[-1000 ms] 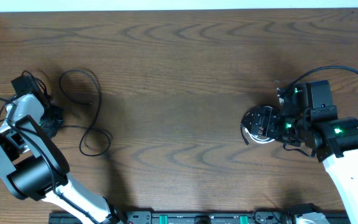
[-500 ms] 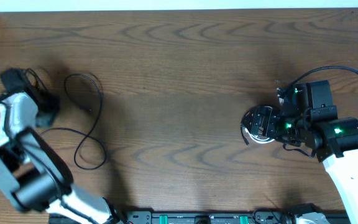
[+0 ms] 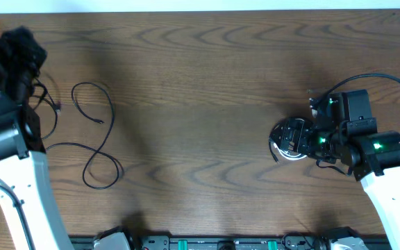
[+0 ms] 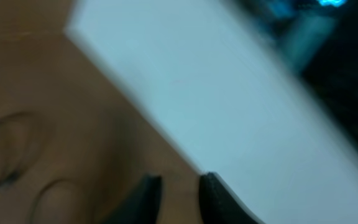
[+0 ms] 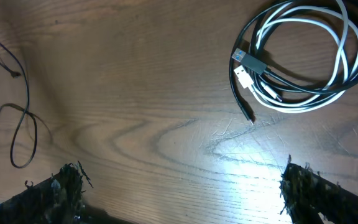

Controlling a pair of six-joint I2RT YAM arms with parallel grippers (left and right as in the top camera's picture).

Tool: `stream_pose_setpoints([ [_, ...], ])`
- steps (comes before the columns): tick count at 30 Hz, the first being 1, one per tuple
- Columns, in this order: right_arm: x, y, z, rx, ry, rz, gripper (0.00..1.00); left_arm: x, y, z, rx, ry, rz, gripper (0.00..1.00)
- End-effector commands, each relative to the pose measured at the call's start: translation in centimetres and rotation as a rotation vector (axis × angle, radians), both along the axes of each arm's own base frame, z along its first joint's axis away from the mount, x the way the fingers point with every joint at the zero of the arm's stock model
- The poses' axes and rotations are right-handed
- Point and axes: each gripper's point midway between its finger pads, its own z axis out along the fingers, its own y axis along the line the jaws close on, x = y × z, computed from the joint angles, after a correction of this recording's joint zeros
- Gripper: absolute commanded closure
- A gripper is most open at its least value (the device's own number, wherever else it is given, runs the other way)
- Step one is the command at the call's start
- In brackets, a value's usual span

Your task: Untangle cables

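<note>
A thin black cable (image 3: 103,132) lies loose in open loops on the left of the wooden table (image 3: 200,83); it also shows in the right wrist view (image 5: 18,124). A white cable (image 5: 303,22) and a black cable (image 5: 291,90) lie coiled together; in the overhead view this coil (image 3: 283,150) is partly under my right gripper (image 3: 294,137). The right gripper (image 5: 185,186) is wide open and empty, just short of the coil. My left gripper (image 3: 23,47) is raised at the far left corner. In the blurred left wrist view its fingers (image 4: 179,190) are slightly apart with nothing between them.
A white border (image 3: 200,5) runs along the table's far edge, and a pale surface (image 4: 229,106) crosses the left wrist view. Both arm bases and a black rail (image 3: 221,243) sit at the near edge. A thick black robot cable (image 3: 387,80) arcs over the right arm.
The left arm has lifted and swung from beside the black cable toward the far left corner. The loose black cable has shifted a little. The right arm has not moved.
</note>
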Motion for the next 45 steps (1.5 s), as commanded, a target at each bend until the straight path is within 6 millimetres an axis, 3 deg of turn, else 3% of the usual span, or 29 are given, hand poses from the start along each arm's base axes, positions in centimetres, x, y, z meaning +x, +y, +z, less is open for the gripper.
stream_pose_setpoints([
  [1, 0.1, 0.2, 0.3, 0.005, -0.007, 0.006, 0.01, -0.5, 4.4, -8.0, 0.009, 0.266, 0.208, 0.61],
  [7, 0.1, 0.2, 0.3, 0.005, -0.007, 0.006, 0.01, -1.1, 5.3, -17.6, -0.05, 0.598, 0.239, 0.38],
  [12, 0.1, 0.2, 0.3, 0.005, -0.006, 0.006, 0.01, -1.0, 5.3, -25.0, -0.107, 0.805, 0.221, 0.38],
  [18, 0.1, 0.2, 0.3, 0.005, -0.007, 0.006, 0.01, -2.2, 5.6, -30.9, -0.197, 0.955, 0.292, 0.38],
  [22, 0.1, 0.2, 0.3, 0.005, -0.007, 0.006, 0.01, -3.0, 6.2, -33.4, -0.265, 0.997, 0.353, 0.38],
  [29, 0.1, 0.2, 0.3, 0.005, -0.006, 0.006, 0.01, -5.2, 7.6, -35.8, -0.334, 1.048, 0.434, 0.38],
  [36, 0.1, 0.2, 0.3, 0.005, -0.006, 0.006, 0.01, -6.2, 8.4, -36.6, -0.367, 1.042, 0.478, 0.4],
  [45, 0.1, 0.2, 0.3, 0.005, -0.007, 0.006, 0.01, -6.9, 7.9, -38.0, -0.373, 1.052, 0.474, 0.42],
])
